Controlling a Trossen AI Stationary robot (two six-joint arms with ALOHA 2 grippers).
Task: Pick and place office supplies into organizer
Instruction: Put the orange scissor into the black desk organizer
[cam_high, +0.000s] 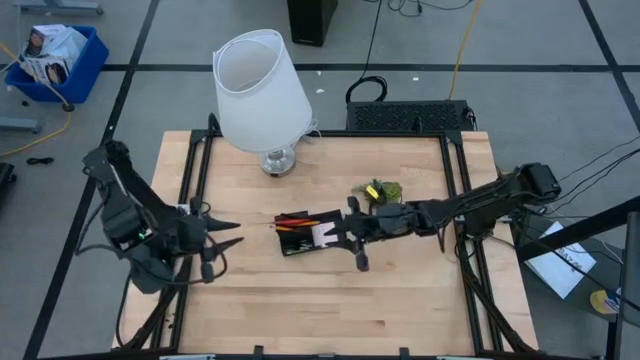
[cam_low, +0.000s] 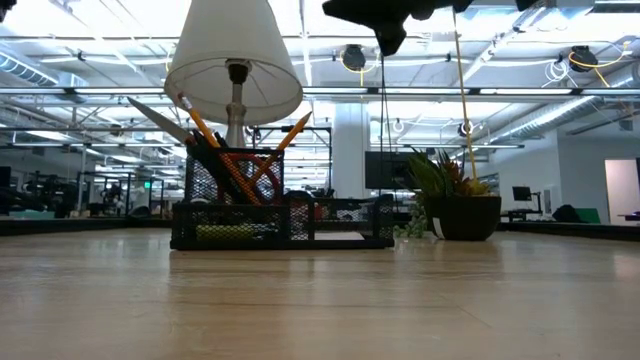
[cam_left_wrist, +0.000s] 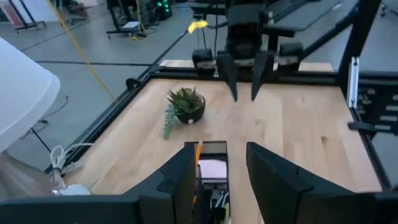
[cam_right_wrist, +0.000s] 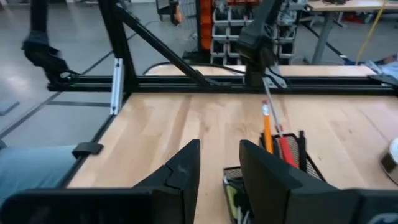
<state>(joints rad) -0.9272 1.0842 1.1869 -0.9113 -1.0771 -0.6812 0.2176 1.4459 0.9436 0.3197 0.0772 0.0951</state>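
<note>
The black organizer (cam_high: 305, 235) sits mid-surface with pencils (cam_low: 215, 150), red scissors (cam_right_wrist: 287, 150) and a pink pad (cam_high: 323, 234) inside. The right gripper (cam_high: 352, 238) hovers just beside it, fingers partly open, holding nothing. The left gripper (cam_high: 232, 234) waits apart, fingers partly open, maybe empty.

A black wire-mesh organizer (cam_low: 283, 222) stands near the middle of the wooden desk (cam_high: 300, 300), its taller cup section rising at one end above a low divided tray. Orange-yellow pencils (cam_low: 205, 130) and red-handled scissors (cam_low: 150, 116) lean upright out of the cup, fanning outward above its rim. From overhead, a square pink sticky-note pad (cam_high: 322, 235) lies flat in the tray's compartment at the end away from the pencils. A yellow-green item (cam_low: 225, 233) shows through the mesh at the bottom; what it is cannot be told.
</note>
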